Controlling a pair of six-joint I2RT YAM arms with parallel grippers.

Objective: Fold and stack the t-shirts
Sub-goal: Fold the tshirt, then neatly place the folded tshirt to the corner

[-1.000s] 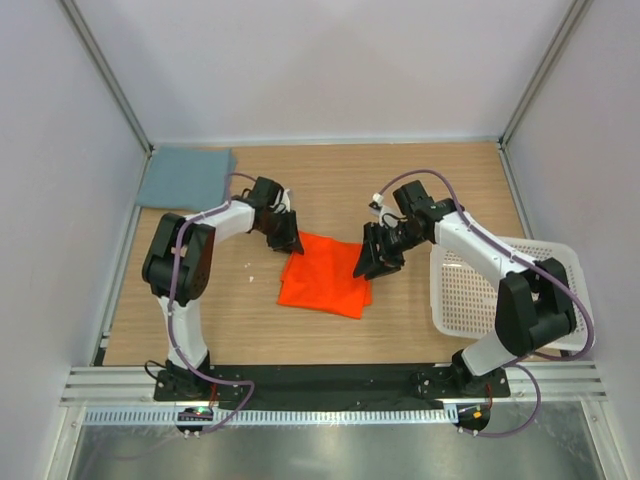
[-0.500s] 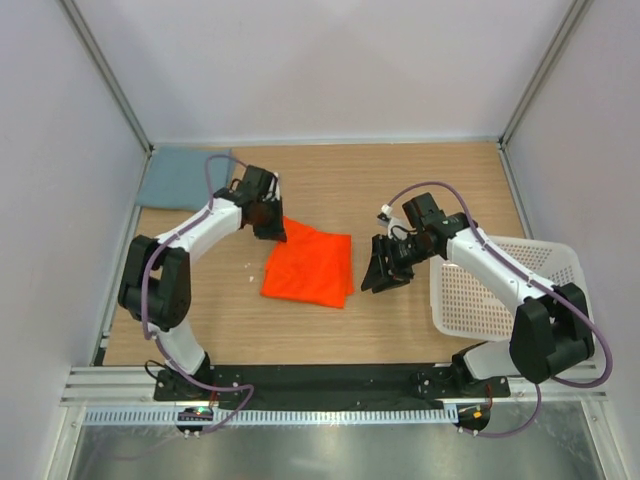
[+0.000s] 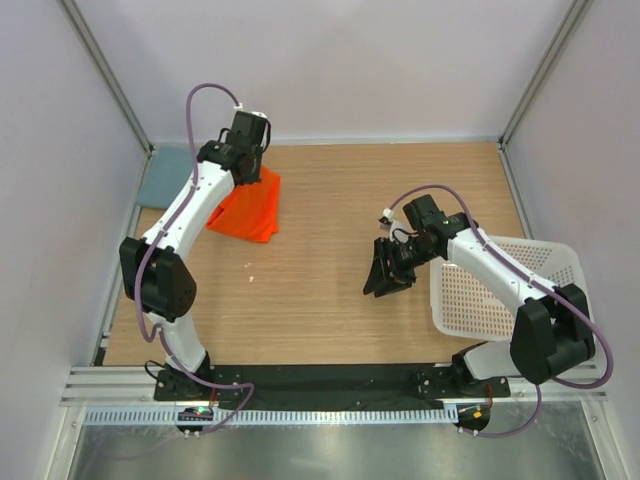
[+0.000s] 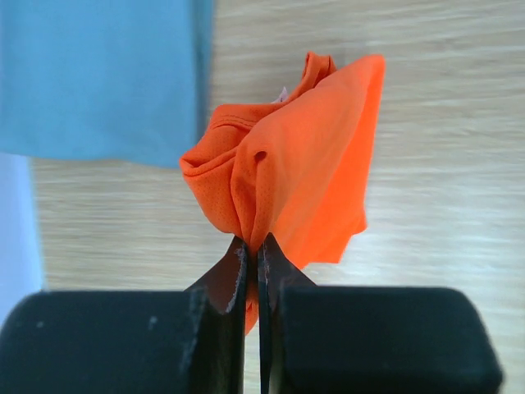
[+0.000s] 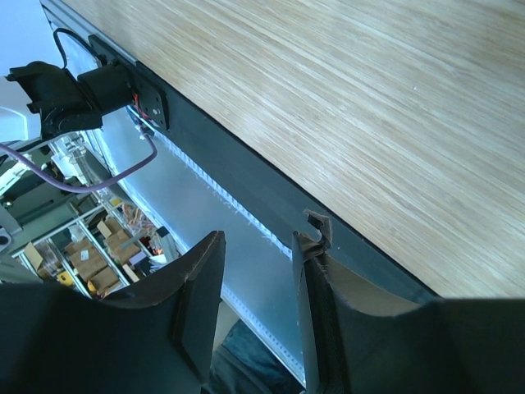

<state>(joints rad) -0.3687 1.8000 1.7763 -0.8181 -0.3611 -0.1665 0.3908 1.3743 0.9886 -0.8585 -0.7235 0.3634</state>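
Orange shirt (image 4: 303, 164) is bunched in the left gripper (image 4: 252, 246), its jaws pinched tight on the cloth. The overhead view hides that pinch. The grey-blue shirt (image 4: 98, 74) lies flat just beyond, to the left. The right gripper (image 5: 267, 234) is part open, holding nothing, over the table (image 3: 320, 290), with the basket (image 3: 500, 300) near it.

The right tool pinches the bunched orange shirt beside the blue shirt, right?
No. It is the left tool that pinches the bunched orange shirt beside the blue shirt; the left wrist view shows it. The right tool is open and holds nothing.
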